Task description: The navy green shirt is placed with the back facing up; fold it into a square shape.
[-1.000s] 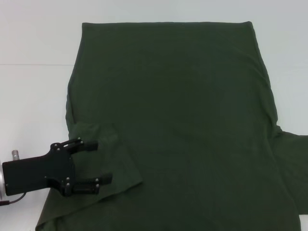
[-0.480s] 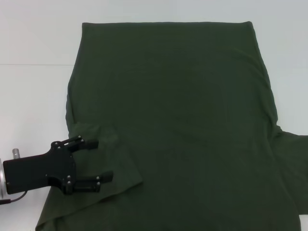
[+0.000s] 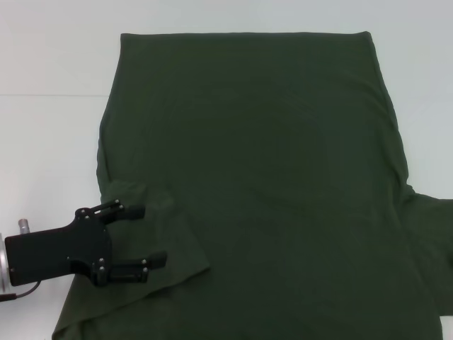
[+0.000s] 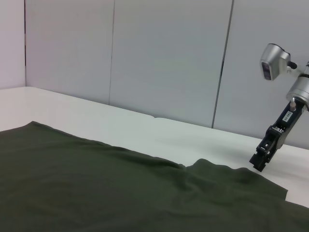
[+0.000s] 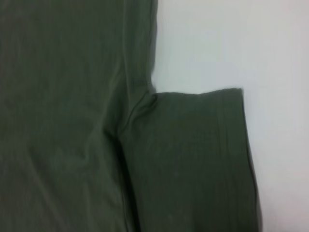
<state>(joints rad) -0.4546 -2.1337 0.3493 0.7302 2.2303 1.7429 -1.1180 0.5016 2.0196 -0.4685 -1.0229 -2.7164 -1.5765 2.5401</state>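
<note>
The left gripper (image 3: 145, 235), black and two-fingered, sits at the robot's near left, its fingers spread wide apart and holding nothing. Both fingertips lie over the near-left part of the large dark olive-green short-sleeved cotton shirt (image 3: 255, 177); whether they touch the cloth cannot be told. The left sleeve (image 3: 166, 234) is folded inward over the shirt's body and lies directly under and just ahead of those open fingers, its slanted edge running away from the lower fingertip toward the near middle of the garment. Behind the gripper body, to its outer side, is bare white tabletop (image 3: 49, 142).

From the gripper, the shirt spreads forward and to the right, plain side up and mostly flat, its straight hem at the far end of the table, well away from the fingers.

Farther right, the opposite sleeve (image 3: 428, 234) lies spread out flat on the table, well apart from the left gripper. The right wrist view looks straight down on this sleeve (image 5: 188, 159) and the underarm seam beside it, with white table beyond its cuff.

The right gripper (image 4: 263, 157) shows only in the left wrist view, pointing down just above the edge of the spread sleeve; its fingers' spacing cannot be told.
</note>
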